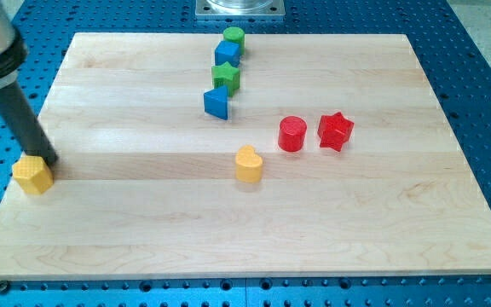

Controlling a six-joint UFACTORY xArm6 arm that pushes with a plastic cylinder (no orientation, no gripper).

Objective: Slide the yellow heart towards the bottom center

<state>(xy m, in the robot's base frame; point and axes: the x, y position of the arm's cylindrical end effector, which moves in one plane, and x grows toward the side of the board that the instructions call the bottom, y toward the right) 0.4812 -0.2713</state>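
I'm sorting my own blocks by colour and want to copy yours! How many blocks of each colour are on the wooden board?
Yellow: 2, the yellow heart and a yellow block beside my tip
Red: 2, a red cylinder and a red star
Green: 2, a green cylinder and a green star
Blue: 2, a blue cube and a blue wedge
Total: 8

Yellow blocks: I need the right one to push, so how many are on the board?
2. The yellow heart sits near the board's middle; a yellow block sits at the view's left edge, with my tip touching it. None seem hidden.

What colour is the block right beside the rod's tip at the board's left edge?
Yellow. The yellow block sits just left of my tip, clearest in the camera view.
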